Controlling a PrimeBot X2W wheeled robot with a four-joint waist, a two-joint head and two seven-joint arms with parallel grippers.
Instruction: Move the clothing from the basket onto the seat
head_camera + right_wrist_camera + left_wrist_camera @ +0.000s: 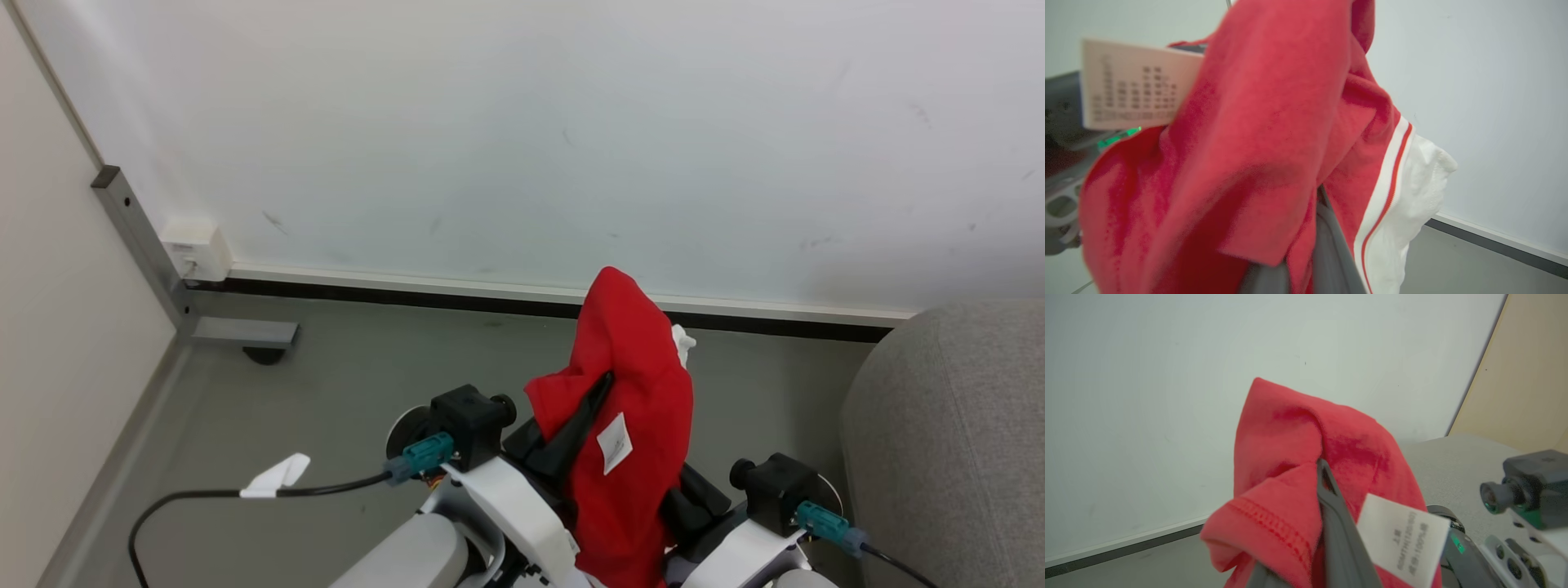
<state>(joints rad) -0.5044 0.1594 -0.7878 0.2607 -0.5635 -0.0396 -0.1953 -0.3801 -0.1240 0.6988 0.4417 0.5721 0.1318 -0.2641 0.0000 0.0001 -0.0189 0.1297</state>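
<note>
The clothing (633, 367), a bright red garment with a small white label tag (614, 443), hangs raised between my two arms in the lower middle of the head view. My left gripper (1319, 463) is shut on a fold of it, with one dark finger (592, 404) showing against the red. My right gripper (1319, 192) is shut on the same garment, whose white panel with red stripes (1417, 183) droops to the right. The light grey seat (947, 441) stands at the right edge, apart from the garment. The basket is out of view.
A pale wall (531, 122) with a dark baseboard (531, 306) faces me. A grey metal post (135, 237) and a white box (196, 249) stand at the left corner. A black cable (204, 494) with white tape hangs from my left wrist camera above the grey floor (343, 367).
</note>
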